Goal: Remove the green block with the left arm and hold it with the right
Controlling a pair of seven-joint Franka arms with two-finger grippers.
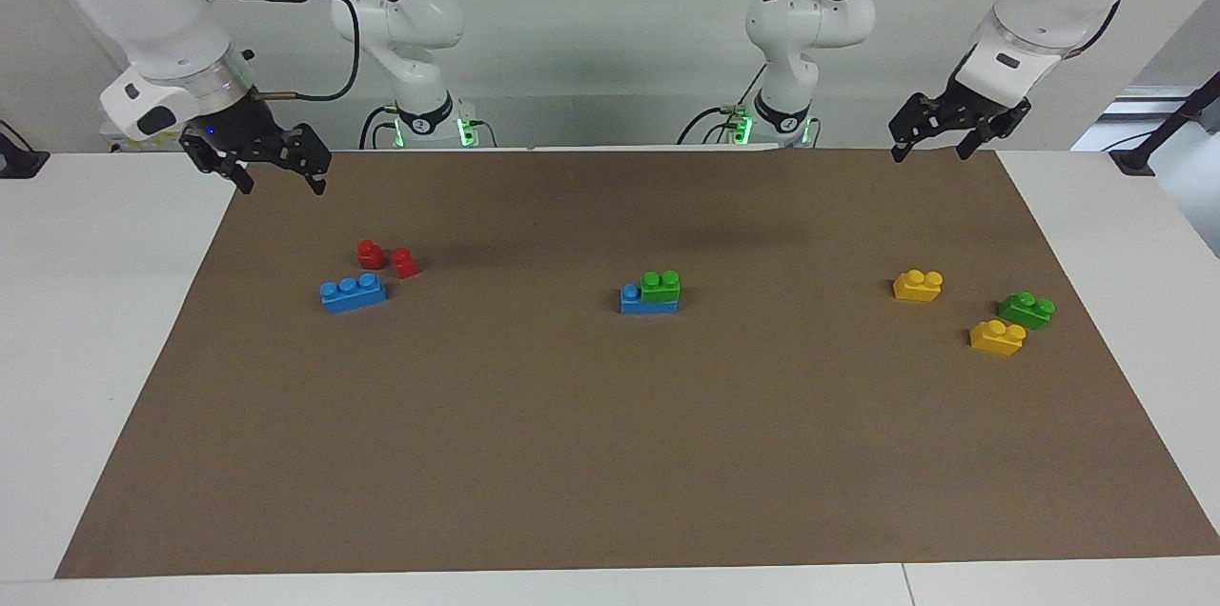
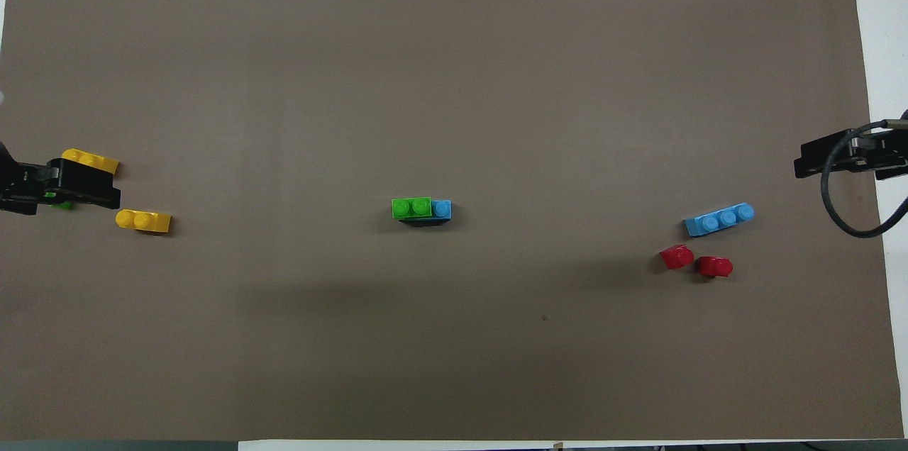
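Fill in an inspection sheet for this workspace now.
Surface: brown mat on white table.
Job's things: green block stacked on blue brick, mid-mat.
Clutter: second green brick, two yellow bricks, loose blue brick, two red pieces.
Grippers: left gripper and right gripper open, raised, waiting.
Cables: black cable on right arm.
Surroundings: white wall.

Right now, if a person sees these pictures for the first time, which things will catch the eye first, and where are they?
First, the green block stacked on a blue brick in the middle of the brown mat. Then the loose bricks: two yellow bricks and another green one toward the left arm's end, a blue one and two red pieces toward the right arm's end. Both grippers, left and right, hang open above the mat's corners nearest the robots.
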